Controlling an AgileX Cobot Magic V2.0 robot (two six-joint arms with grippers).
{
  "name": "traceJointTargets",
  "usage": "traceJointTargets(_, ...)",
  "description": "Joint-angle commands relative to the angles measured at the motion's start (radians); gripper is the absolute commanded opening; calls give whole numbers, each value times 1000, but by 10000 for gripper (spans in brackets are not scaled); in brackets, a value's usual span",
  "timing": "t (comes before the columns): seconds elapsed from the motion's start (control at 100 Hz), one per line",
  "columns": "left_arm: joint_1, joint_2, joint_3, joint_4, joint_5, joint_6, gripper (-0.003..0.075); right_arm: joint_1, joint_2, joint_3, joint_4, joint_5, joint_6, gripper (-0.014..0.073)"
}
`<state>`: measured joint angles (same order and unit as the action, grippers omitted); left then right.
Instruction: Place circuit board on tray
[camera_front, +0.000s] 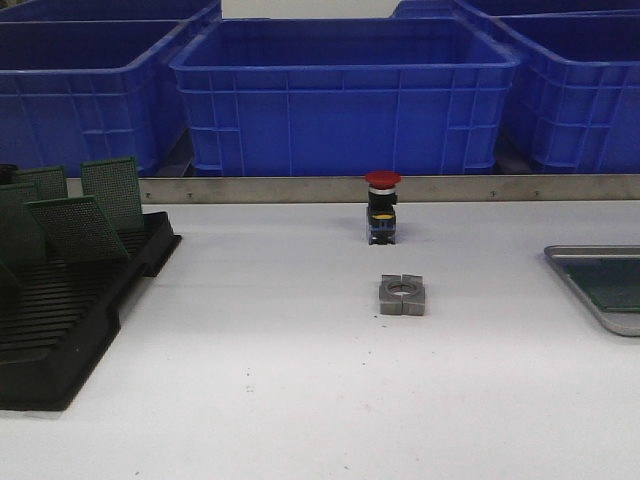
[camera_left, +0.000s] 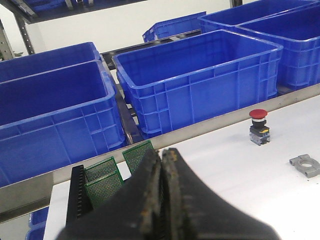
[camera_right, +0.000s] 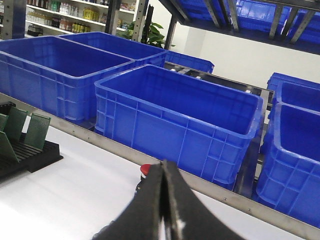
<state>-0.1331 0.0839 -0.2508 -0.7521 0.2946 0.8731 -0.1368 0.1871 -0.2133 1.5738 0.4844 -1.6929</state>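
Note:
Several green circuit boards (camera_front: 78, 228) stand tilted in a black slotted rack (camera_front: 60, 330) at the table's left. The grey tray (camera_front: 590, 251) lies at the right edge, cut off by the frame, and a green circuit board (camera_front: 612, 284) lies flat inside it. In the left wrist view my left gripper (camera_left: 161, 155) is shut and holds nothing, with the rack's circuit boards (camera_left: 102, 181) below and beyond it. My right gripper (camera_right: 163, 167) is also shut and empty, above the table. Neither gripper appears in the front view.
A red-capped push button (camera_front: 382, 206) stands mid-table, with a grey metal clamp block (camera_front: 403, 295) just in front of it. Big blue plastic bins (camera_front: 345, 95) line the back behind a metal rail (camera_front: 300, 189).

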Motion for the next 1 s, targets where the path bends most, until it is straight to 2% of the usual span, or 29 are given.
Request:
traceJointTargets(0.0,0,12,-26,-26,-66,-10,-17,2,8,-26,47,-9,-6,-60)
traceJointTargets(0.45,0,12,-24,-31,-66,-10,-17,2,8,-26,47,-9,-6,-60)
traceJointTargets(0.56,13,12,5,-39,-129,-40,-17,2,8,-26,47,-9,-6,-60)
traceJointTargets(0.75,96,8,69,365,-108,-547,-17,2,8,-26,47,-9,-6,-60)
traceJointTargets(0.81,124,-20,88,497,-90,-636,-17,2,8,-26,47,-9,-6,-60)
traceJointTargets(0.91,151,-79,147,614,-105,-759,-17,2,8,-26,47,-9,-6,-60)
traceJointTargets(0.99,160,-125,232,715,-192,-854,-17,2,8,-26,47,-9,-6,-60)
